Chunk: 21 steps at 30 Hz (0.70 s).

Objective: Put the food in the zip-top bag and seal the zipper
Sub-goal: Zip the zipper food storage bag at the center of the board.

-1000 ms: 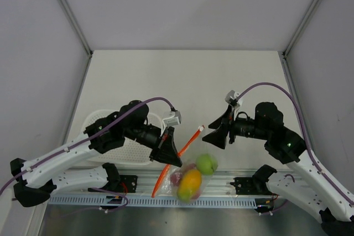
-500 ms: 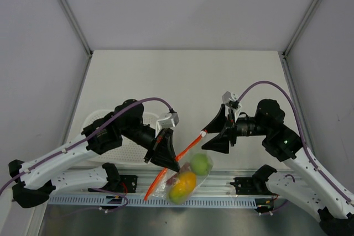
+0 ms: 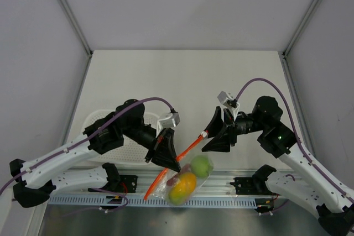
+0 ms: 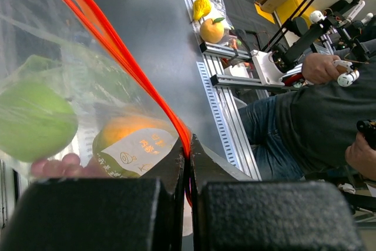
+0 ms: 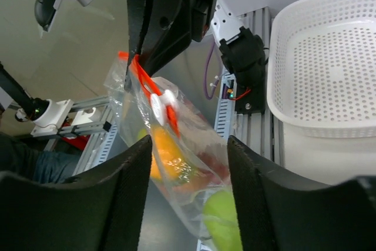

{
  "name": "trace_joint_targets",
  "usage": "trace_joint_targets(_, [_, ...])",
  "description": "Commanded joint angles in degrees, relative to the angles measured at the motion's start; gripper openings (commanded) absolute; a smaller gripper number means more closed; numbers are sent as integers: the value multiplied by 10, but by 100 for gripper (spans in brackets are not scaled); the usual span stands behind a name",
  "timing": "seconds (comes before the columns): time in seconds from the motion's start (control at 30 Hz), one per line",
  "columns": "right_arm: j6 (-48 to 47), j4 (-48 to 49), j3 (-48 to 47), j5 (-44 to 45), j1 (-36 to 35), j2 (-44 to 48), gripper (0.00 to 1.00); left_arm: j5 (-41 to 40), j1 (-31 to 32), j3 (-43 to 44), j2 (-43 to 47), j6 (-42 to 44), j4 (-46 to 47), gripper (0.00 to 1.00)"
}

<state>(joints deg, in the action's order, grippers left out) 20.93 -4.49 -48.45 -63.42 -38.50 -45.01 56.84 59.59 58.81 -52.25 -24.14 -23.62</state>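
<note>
My left gripper (image 3: pixel 167 157) is shut on the orange-red zipper (image 3: pixel 188 147) of the clear zip-top bag (image 3: pixel 185 178), which hangs over the table's front edge. Inside it are the green apple (image 3: pixel 201 164), the yellow-orange mango (image 3: pixel 183 186) and a reddish fruit (image 3: pixel 172 180); I cannot pick out the peach. In the left wrist view the jaws pinch the zipper (image 4: pixel 117 48) above the apple (image 4: pixel 32 121) and mango (image 4: pixel 132 139). My right gripper (image 3: pixel 209 134) is open, its fingers on either side of the zipper's white slider (image 5: pixel 161 104), not touching it.
The white perforated basket (image 3: pixel 98 121) sits at the left behind my left arm and shows in the right wrist view (image 5: pixel 329 69). Aluminium rails (image 3: pixel 232 183) run along the front edge under the hanging bag. A person sits beyond the table (image 4: pixel 305 121).
The left gripper has carried the bag a little up. The right gripper has moved left, up to the zipper's slider end, still open.
</note>
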Motion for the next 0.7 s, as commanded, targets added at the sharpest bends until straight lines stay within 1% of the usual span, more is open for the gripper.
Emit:
trace_joint_targets(0.0, [15, 38, 0, -34, 1, 0, 55, 19, -3, -1, -2, -7, 41, 1])
trace_joint_targets(0.07, [18, 39, 0, -39, 1, -2, 51, 19, -3, -3, -4, -6, 41, 1])
trace_joint_targets(0.13, [21, 61, 0, -43, 1, -2, 48, 18, -3, -3, -6, -6, 42, 1])
trace_joint_targets(0.27, [32, 70, 0, -52, -1, -1, 36, 13, -3, -4, -7, -6, 40, 1])
trace_joint_targets(0.3, [32, 68, 0, -51, -1, -2, 30, 11, -3, -4, -7, -4, 39, 1])
trace_joint_targets(0.37, [32, 65, 0, -53, -1, -2, 22, 7, -3, -4, -8, -4, 38, 1])
trace_joint_targets(0.4, [31, 60, 2, -52, -2, -2, 12, 3, -3, -3, -9, -3, 37, 1])
trace_joint_targets(0.47, [27, 52, 4, -50, -1, 1, 2, -8, -3, -4, -9, -1, 32, 1])
trace_joint_targets(0.5, [23, 48, 5, -48, -1, 2, 0, -14, -3, -3, -9, 1, 30, 1])
trace_joint_targets(0.57, [15, 15, 6, -24, -1, 5, 0, -44, -3, 2, -14, 8, 10, 1])
trace_joint_targets(0.63, [-5, -25, 5, 20, -1, 7, 0, -74, -3, 10, -23, 16, -17, 1])
trace_joint_targets(0.67, [-10, -36, 6, 35, -1, 8, 0, -114, -3, 16, -29, 19, -31, 1])
